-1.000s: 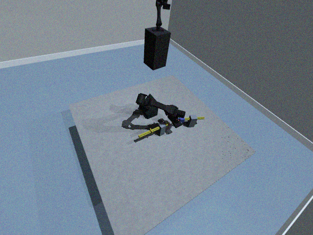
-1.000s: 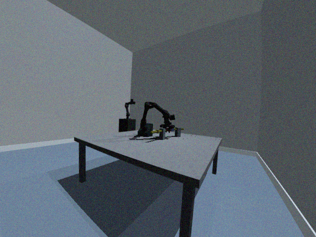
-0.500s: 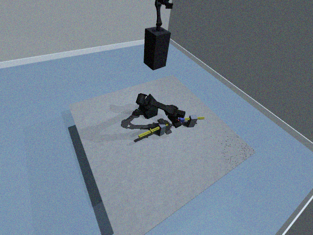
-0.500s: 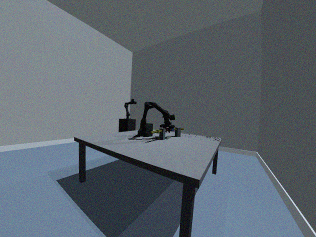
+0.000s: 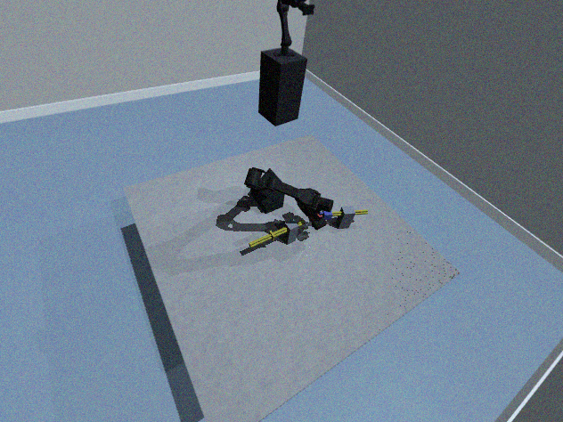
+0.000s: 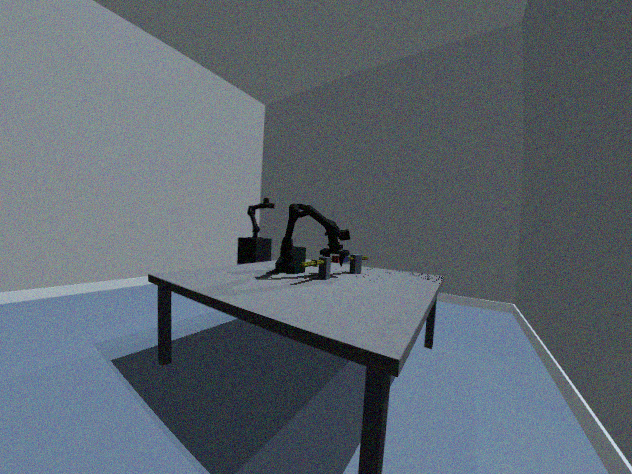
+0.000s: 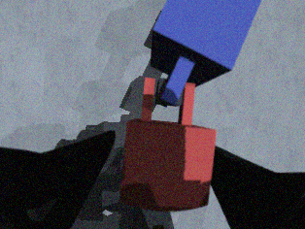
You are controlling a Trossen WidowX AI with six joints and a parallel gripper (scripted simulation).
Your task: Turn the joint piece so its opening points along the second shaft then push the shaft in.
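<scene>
The red joint piece (image 7: 167,162) (image 5: 319,215) is hinged to a blue part (image 7: 206,34) (image 5: 326,215) at an angle; its opening is not visible. My gripper (image 7: 156,139) is open, with its black fingers on either side of the red piece; a gap shows at the left finger, and contact at the right is unclear. The yellow fixed shaft (image 5: 361,212) (image 6: 364,258) runs through a grey block (image 5: 346,217) (image 6: 355,264). The second yellow shaft (image 5: 267,237) (image 6: 312,263) runs through another grey block (image 5: 293,232) (image 6: 325,268); its near end pokes out slightly, apart from the joint piece.
The grey table (image 5: 281,308) (image 6: 326,306) carries the arm's dark base (image 5: 268,199) (image 6: 294,259). Small dark specks lie near one table corner. Another arm stands on a black pedestal (image 5: 281,85) (image 6: 254,250) beyond the table.
</scene>
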